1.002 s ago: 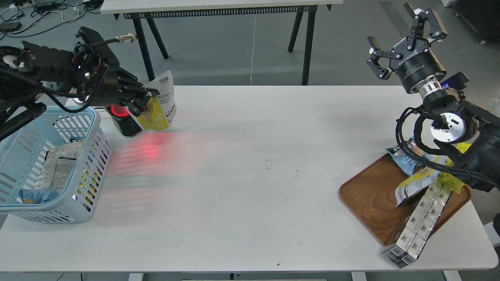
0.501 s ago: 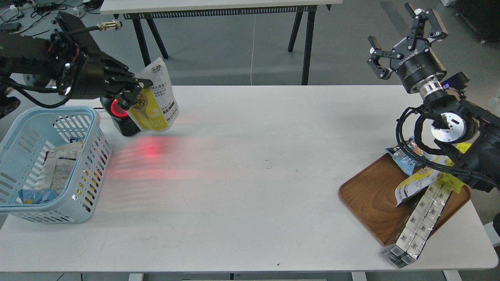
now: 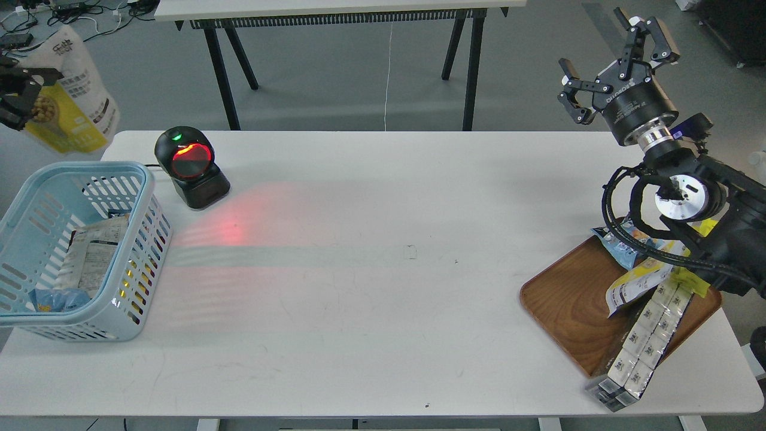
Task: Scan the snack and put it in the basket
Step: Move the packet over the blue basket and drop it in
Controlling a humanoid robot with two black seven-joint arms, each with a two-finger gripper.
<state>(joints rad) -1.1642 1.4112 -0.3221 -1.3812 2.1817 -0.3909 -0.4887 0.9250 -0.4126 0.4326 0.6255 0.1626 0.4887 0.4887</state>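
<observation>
White tabletop (image 3: 383,287) fills most of the head view, with grey floor and a second table's black legs (image 3: 464,66) behind it. Nearest on the right, a row of small white boxes in clear wrap (image 3: 640,350) lies just inside the table's front edge and leans up onto a brown wooden tray (image 3: 568,305). On that tray lie a yellow-and-white pouch (image 3: 637,284), a bright yellow pack (image 3: 688,278) and a blue snack bag (image 3: 622,242), partly hidden by the right arm's cables. At the left edge sits the basket (image 3: 128,308), light blue with slotted sides, holding 2 or more packets, one showing a white printed back (image 3: 90,257) and one blue (image 3: 57,298). Just beyond the basket's far right corner stands a black scanner (image 3: 188,164), its round window glowing red and casting a red patch (image 3: 230,230) on the table. Farther back on the right, the right gripper (image 3: 616,57) is raised above the table's far corner, its fingers spread wide with nothing between them. At the far left edge, the left gripper (image 3: 21,90) is clamped on the snack (image 3: 75,102), which hangs in the air above and behind the basket, well clear of its rim, printed back partly turned to the camera.
</observation>
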